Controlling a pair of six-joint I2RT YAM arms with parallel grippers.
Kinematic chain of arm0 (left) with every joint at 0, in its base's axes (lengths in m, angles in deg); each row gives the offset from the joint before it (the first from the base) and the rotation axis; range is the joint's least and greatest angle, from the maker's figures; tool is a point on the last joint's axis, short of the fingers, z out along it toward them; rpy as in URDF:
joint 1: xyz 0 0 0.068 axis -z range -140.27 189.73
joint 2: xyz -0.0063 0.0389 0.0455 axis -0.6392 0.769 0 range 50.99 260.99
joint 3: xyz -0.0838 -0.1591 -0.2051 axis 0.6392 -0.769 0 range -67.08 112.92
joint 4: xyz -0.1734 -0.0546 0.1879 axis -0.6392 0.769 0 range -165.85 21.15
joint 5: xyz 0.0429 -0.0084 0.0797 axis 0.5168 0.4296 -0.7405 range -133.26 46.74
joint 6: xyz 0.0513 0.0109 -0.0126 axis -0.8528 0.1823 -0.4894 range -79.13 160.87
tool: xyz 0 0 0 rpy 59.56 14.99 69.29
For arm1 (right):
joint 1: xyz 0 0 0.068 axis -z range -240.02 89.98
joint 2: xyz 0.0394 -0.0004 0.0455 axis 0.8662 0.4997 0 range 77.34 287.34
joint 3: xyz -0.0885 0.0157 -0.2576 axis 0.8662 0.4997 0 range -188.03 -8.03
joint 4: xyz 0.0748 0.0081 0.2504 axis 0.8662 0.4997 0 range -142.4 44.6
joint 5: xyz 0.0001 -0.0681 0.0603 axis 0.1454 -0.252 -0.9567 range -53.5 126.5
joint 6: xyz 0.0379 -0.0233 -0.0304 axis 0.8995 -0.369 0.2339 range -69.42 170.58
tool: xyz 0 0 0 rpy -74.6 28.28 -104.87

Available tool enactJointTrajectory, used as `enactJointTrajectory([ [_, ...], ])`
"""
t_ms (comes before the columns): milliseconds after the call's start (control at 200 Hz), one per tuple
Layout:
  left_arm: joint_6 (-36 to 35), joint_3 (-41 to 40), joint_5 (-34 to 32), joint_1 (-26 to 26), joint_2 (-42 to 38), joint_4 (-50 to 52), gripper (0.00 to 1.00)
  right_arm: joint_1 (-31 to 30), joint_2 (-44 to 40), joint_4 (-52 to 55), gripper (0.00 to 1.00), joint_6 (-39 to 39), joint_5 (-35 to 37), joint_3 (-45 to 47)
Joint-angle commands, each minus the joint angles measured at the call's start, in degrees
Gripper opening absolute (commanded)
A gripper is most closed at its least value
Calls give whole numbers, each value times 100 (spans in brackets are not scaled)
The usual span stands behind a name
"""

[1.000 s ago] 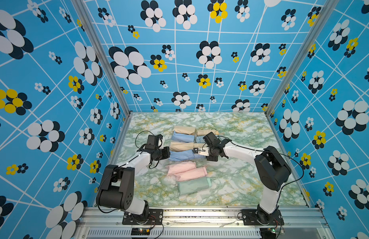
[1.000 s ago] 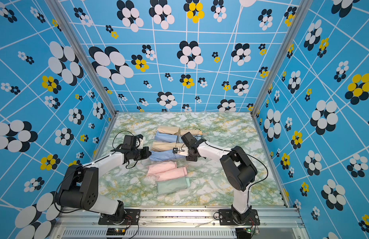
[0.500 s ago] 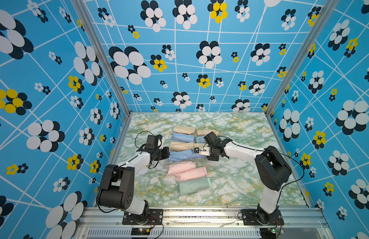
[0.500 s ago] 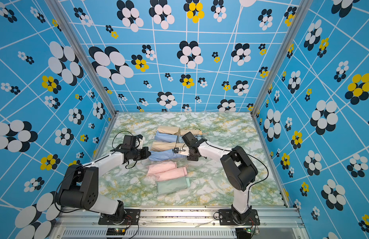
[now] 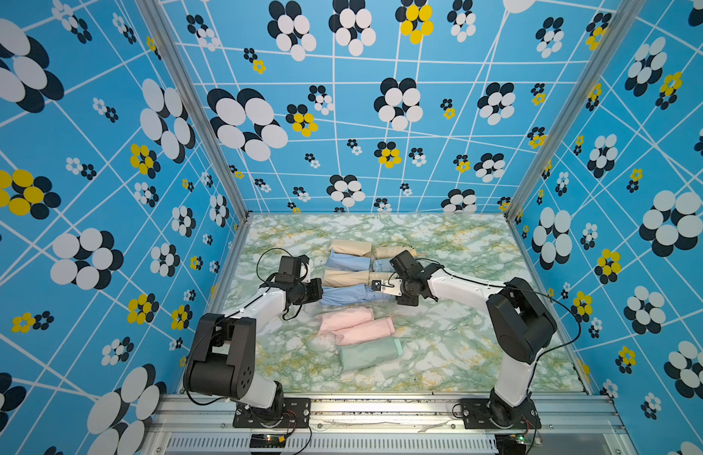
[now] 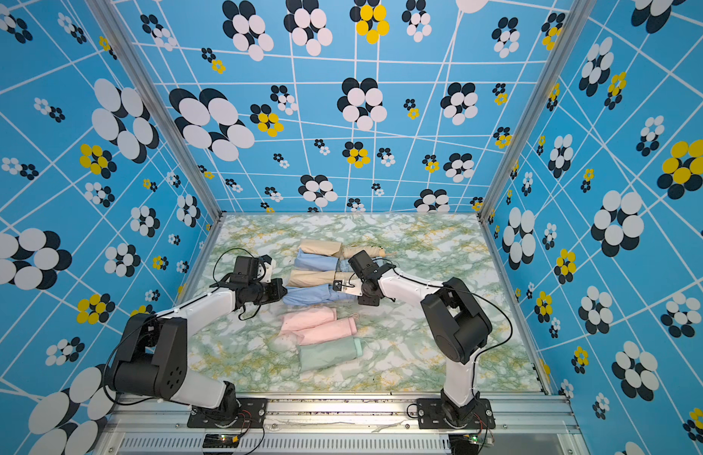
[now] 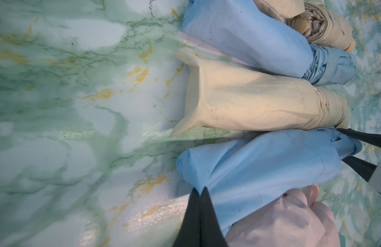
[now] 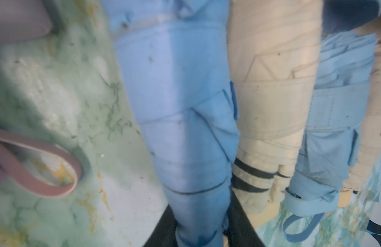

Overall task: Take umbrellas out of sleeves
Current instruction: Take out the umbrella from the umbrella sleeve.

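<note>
Top views overhead; wrist views near umbrellas point(image 8: 185, 128)

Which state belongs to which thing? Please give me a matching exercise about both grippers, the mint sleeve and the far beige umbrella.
Things:
1. left gripper
2. right gripper
3. mint sleeve
4. far beige umbrella

States:
a. lies bare, in no sleeve
b. shut on the end of the near blue umbrella
c. at the near end of the row
d. shut on a corner of the near blue sleeve

Pairs: 1-d, 2-b, 3-c, 4-a.
</note>
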Motion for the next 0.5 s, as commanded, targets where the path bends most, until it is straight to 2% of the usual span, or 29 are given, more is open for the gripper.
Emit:
enactJointTrajectory([
  [0, -89, 136, -45, -59, 49, 87, 0, 161, 34, 602, 0, -30, 181, 204],
  [495, -76, 145, -10, -61, 66, 61, 0, 243, -2, 762, 0, -31, 269, 178],
])
